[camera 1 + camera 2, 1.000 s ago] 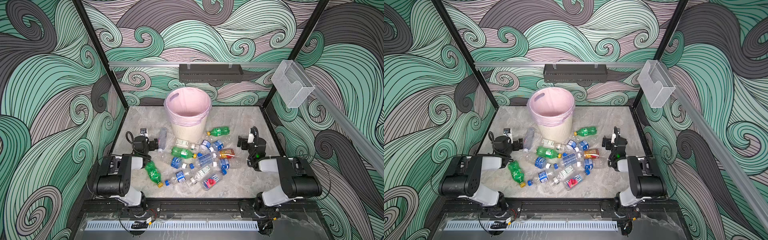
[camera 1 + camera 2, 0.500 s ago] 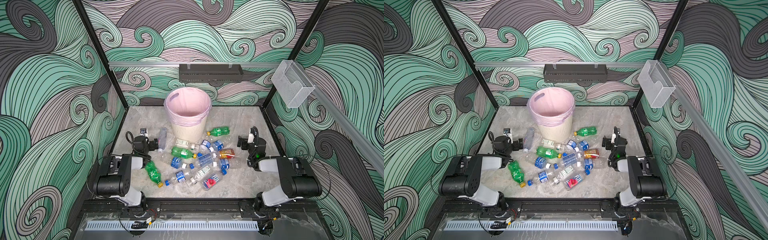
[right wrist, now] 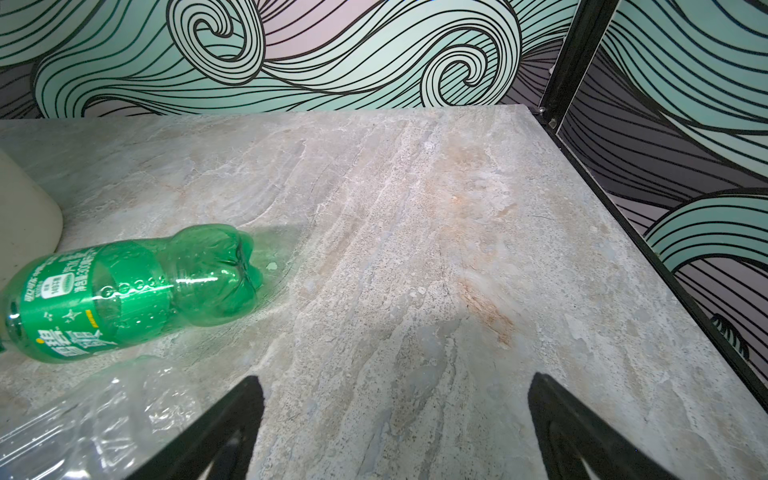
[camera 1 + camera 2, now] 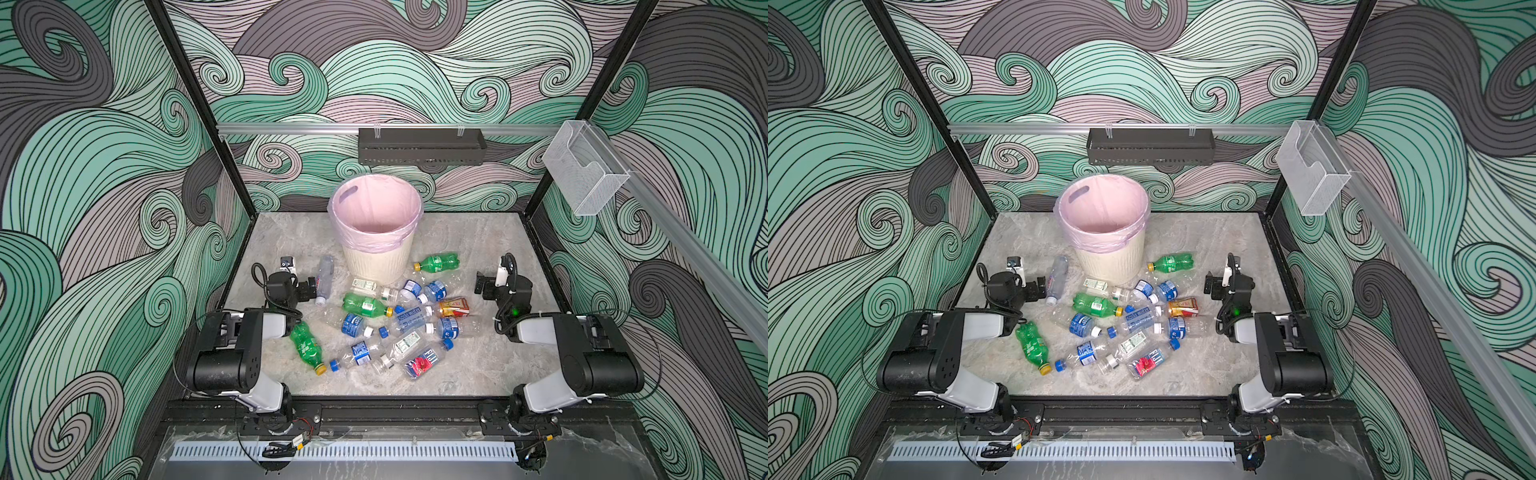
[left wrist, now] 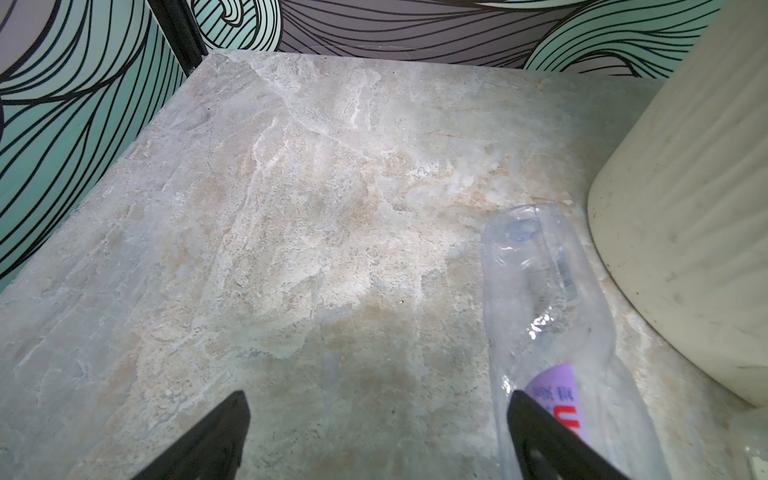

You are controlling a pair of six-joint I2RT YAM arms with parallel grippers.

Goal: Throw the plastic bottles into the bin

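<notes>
L gripper (image 4: pixel 309 287) + R gripper (image 4: pixel 482 286) wide, empty; plastic bottles (image 4: pixel 409 320) mid-frame; clear bottle (image 4: pixel 325 272) lower-left of bin (image 4: pixel 376 266), maybe touching L jaw: straddle midbody, clamp, clear rim.

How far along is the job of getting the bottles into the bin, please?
Done: nothing visible; the bin shows only its pink liner inside. In hand: nothing; the left gripper and right gripper are both open and empty, low over the table. Left: all the bottles, lying scattered near the bin.
</notes>
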